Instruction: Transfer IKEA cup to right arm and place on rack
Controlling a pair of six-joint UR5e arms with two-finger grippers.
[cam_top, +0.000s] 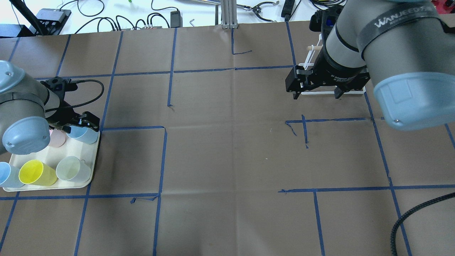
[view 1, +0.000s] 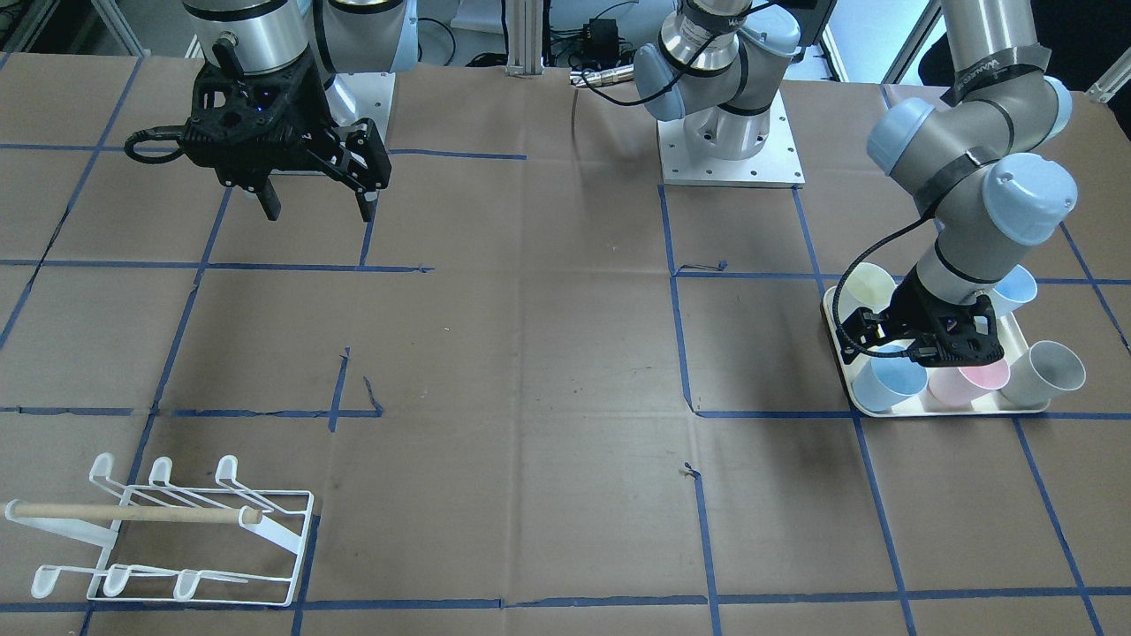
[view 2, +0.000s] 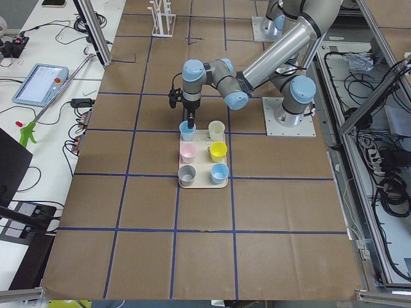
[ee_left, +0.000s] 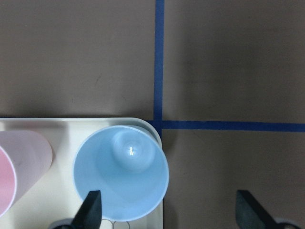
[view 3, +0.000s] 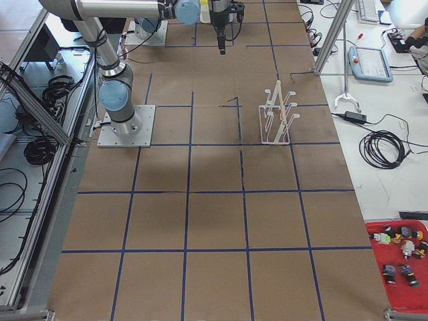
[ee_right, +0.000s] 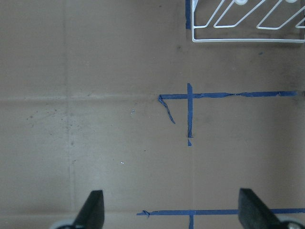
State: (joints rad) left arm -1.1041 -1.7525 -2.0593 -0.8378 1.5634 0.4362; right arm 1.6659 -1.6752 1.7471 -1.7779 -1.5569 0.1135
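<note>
From overhead the right arm (cam_top: 391, 42) covers most of the rack (cam_top: 306, 65); the right wrist view cuts the rack off at its top edge. The left arm (cam_top: 21, 103) hides much of a pink cup (cam_top: 57, 139), and a blue cup (cam_top: 6, 175) runs off the left edge. The left wrist view shows only the left gripper's (ee_left: 169, 214) fingertips (ee_left: 93, 210).

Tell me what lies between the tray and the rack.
Only brown paper with blue tape lines; no object sits between the tray and the rack, as the front-facing view shows.
</note>
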